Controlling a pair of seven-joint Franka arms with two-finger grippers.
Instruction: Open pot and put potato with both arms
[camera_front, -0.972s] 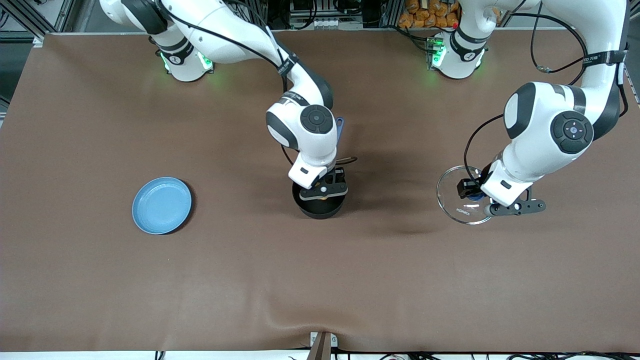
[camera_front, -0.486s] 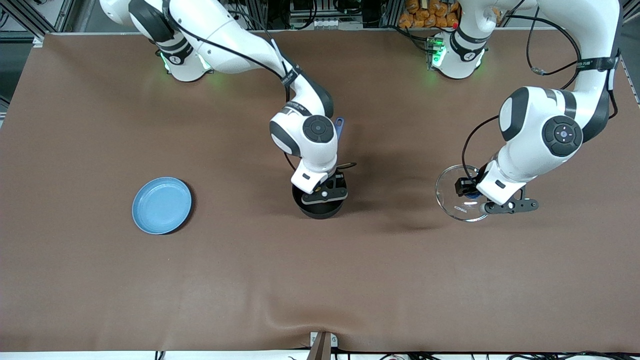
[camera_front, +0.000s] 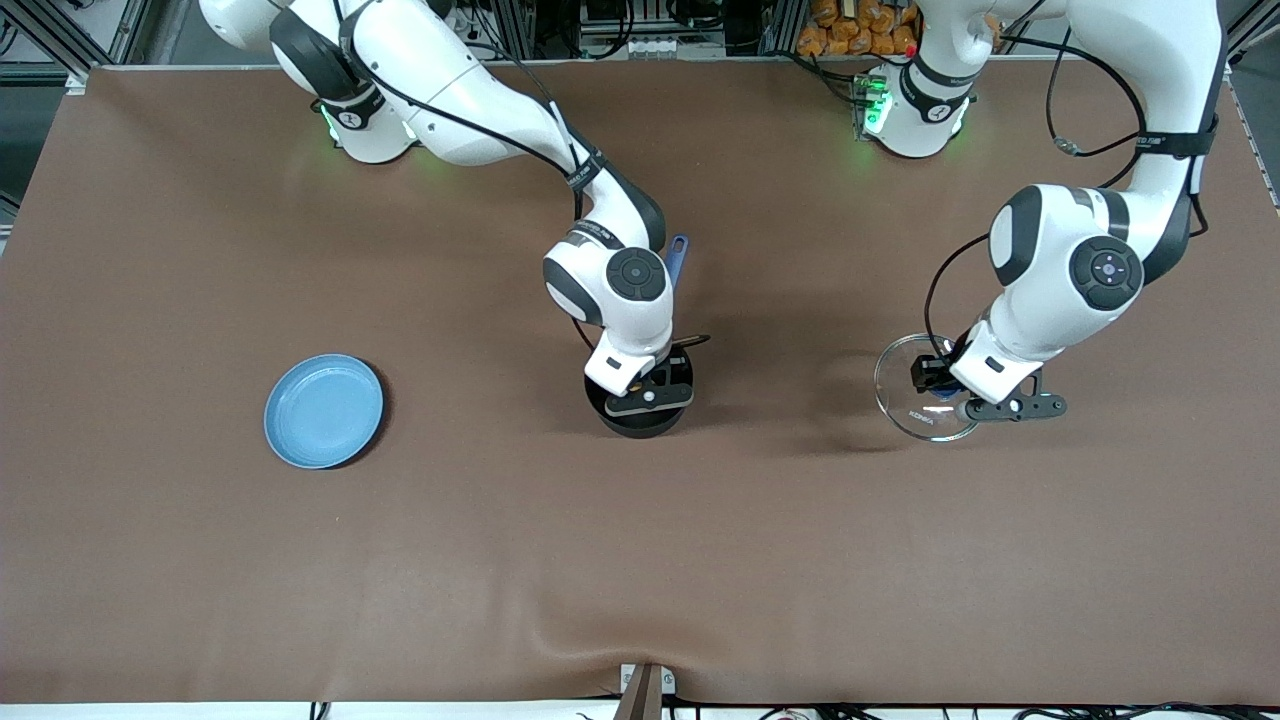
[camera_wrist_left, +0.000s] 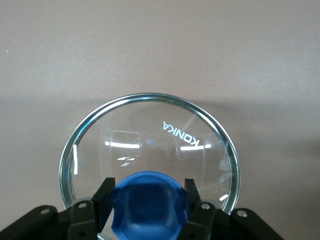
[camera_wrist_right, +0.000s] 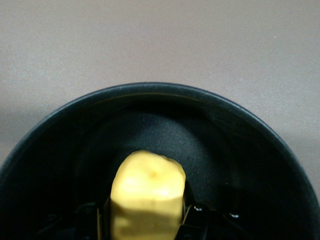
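Note:
The black pot (camera_front: 640, 412) stands open at the table's middle, its blue handle (camera_front: 677, 258) pointing toward the robots' bases. My right gripper (camera_front: 645, 385) is down in the pot, shut on the yellow potato (camera_wrist_right: 146, 192), which hangs inside the pot's black wall (camera_wrist_right: 240, 130). My left gripper (camera_front: 950, 393) is shut on the blue knob (camera_wrist_left: 147, 205) of the clear glass lid (camera_front: 915, 400), held low over the table toward the left arm's end. The lid's rim (camera_wrist_left: 150, 97) shows only in part in the left wrist view.
A flat blue plate (camera_front: 323, 410) lies toward the right arm's end of the table, about as near the front camera as the pot. The brown cloth (camera_front: 640, 560) wrinkles at the front edge.
My right gripper has sunk lower into the pot with the potato. My left gripper has lowered the lid slightly and drawn it a little toward the pot.

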